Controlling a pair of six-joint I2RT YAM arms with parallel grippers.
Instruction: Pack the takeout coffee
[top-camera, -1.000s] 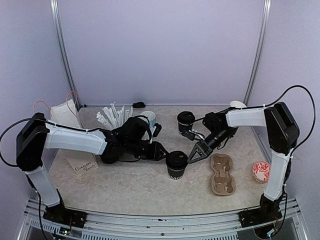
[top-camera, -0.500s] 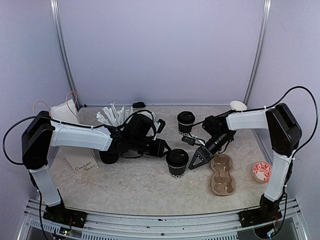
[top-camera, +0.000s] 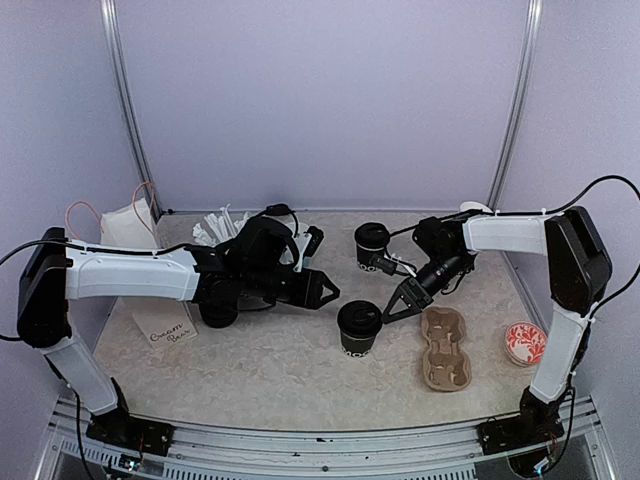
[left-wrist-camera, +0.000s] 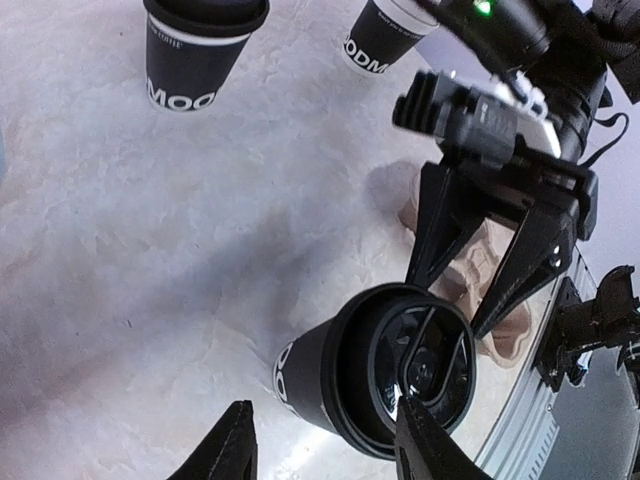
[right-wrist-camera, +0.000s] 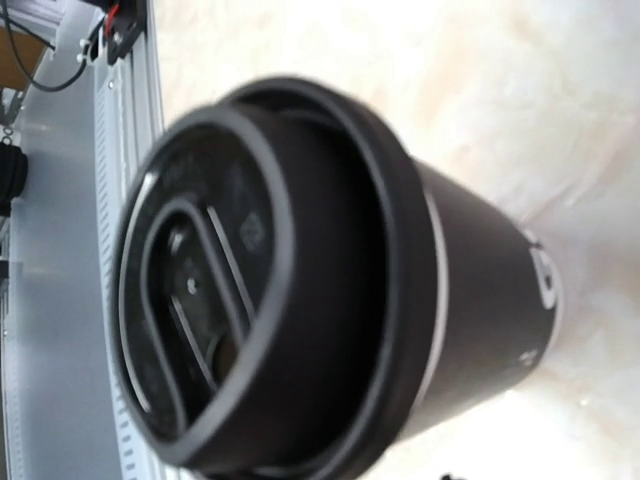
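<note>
One takeout coffee cup (top-camera: 357, 328), black with a lid, stands mid-table; the left wrist view has it (left-wrist-camera: 385, 375) just ahead. A second lidded cup (top-camera: 371, 246) stands farther back. My left gripper (top-camera: 328, 292) hovers left of the near cup, open, with nothing between its fingers (left-wrist-camera: 235, 450). My right gripper (top-camera: 386, 314) is open at the cup's right side. Its two fingers (left-wrist-camera: 440, 230) are spread, tips by the lid's rim. In the right wrist view the lidded cup (right-wrist-camera: 300, 280) fills the frame, and no fingers show.
A brown pulp cup carrier (top-camera: 445, 347) lies right of the near cup. A red-and-white disc (top-camera: 524, 342) sits at the far right. A white-rimmed cup (top-camera: 475, 210) stands at the back right. White sticks (top-camera: 222, 228), a handwritten card (top-camera: 170, 330) and a white bag (top-camera: 125, 225) are on the left.
My left gripper has opened and risen by the near cup. My right gripper is still at the cup's right side. The cup stays put.
</note>
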